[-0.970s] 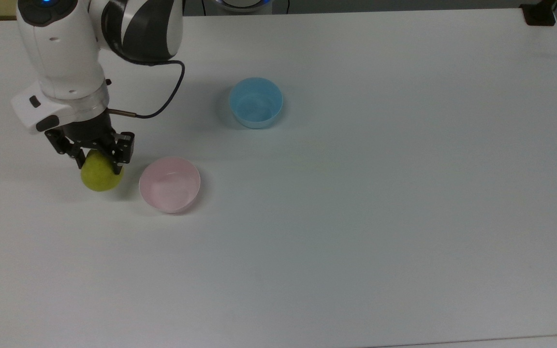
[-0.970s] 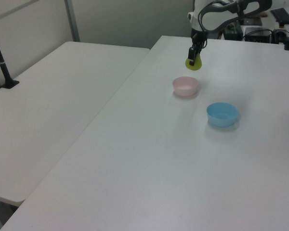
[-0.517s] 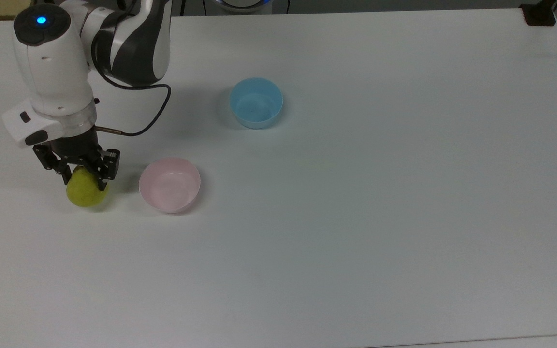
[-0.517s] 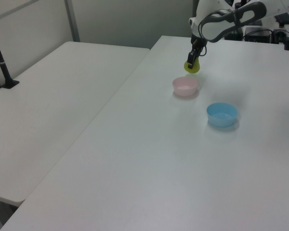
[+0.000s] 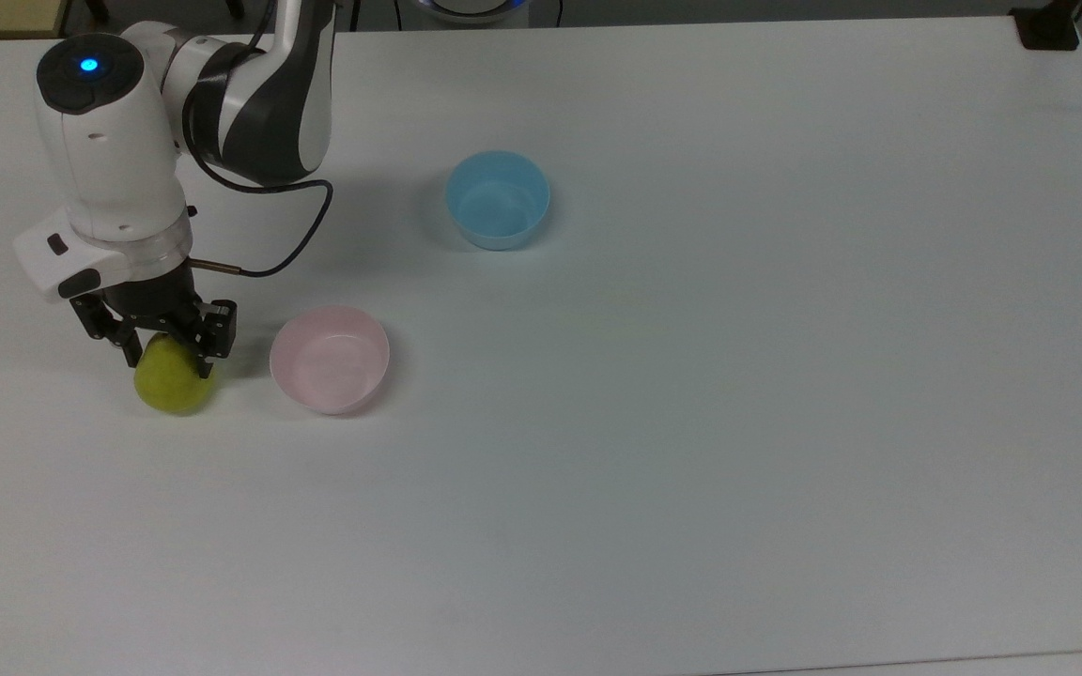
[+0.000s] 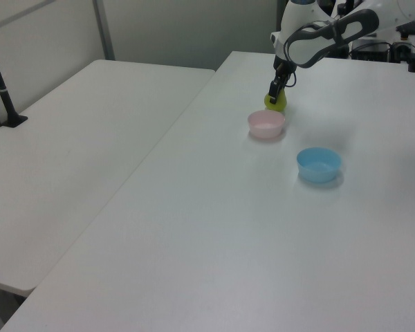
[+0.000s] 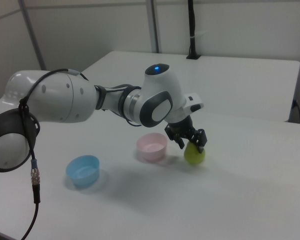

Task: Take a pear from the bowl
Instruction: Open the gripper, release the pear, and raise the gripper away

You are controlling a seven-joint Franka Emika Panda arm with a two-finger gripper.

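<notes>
While clamped, pear [image 5: 173, 385] sits between pincer [image 5: 165, 352] fingers.

In the top view, the pear [image 5: 173, 385] sits left of the bowl [image 5: 330, 360].

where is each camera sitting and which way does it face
Top view: overhead, looking down on the white table; arm and hand at the top view's left.
Left view: table's far end, facing the arm; hand on the small yellow-green pear.
Right view: beside the arm, low.
All share the pale pink plastic bowl and light blue bowl.
</notes>
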